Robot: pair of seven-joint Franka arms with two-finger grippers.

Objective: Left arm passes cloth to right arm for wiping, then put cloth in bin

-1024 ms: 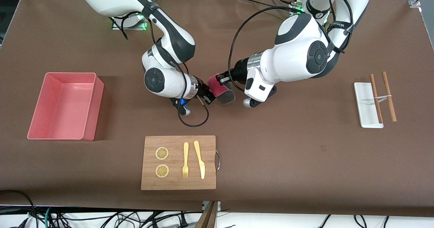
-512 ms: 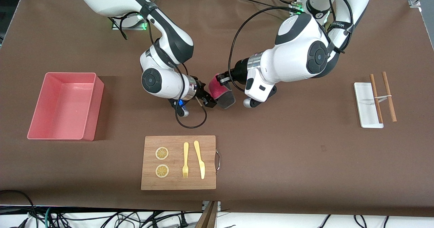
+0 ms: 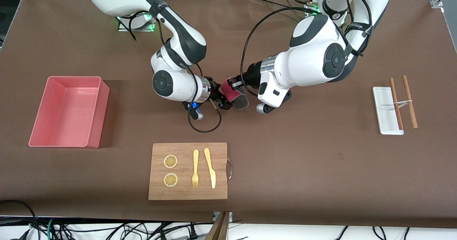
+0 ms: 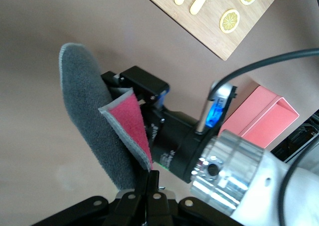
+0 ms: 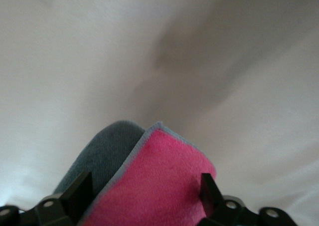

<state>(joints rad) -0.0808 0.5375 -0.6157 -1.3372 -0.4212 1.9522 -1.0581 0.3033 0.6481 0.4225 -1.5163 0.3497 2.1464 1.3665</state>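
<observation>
Cloth [image 3: 232,94], centre of frame, above the tabletop [image 3: 303,161]: pinched in the left gripper [image 3: 236,83]. Right gripper [image 3: 222,100]: fingers now spread wide and brought up around the cloth's free end, not yet clamped. Handover judged imminent; bin [image 3: 93,115] at frame left is empty.

Bright even overhead light, soft shadows beside the bin [image 3: 69,111], right wrist view blurred, washed out.

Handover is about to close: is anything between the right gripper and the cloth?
Nothing visible. The right gripper is open with its fingers either side of the cloth, which the left gripper holds shut above the table.
</observation>
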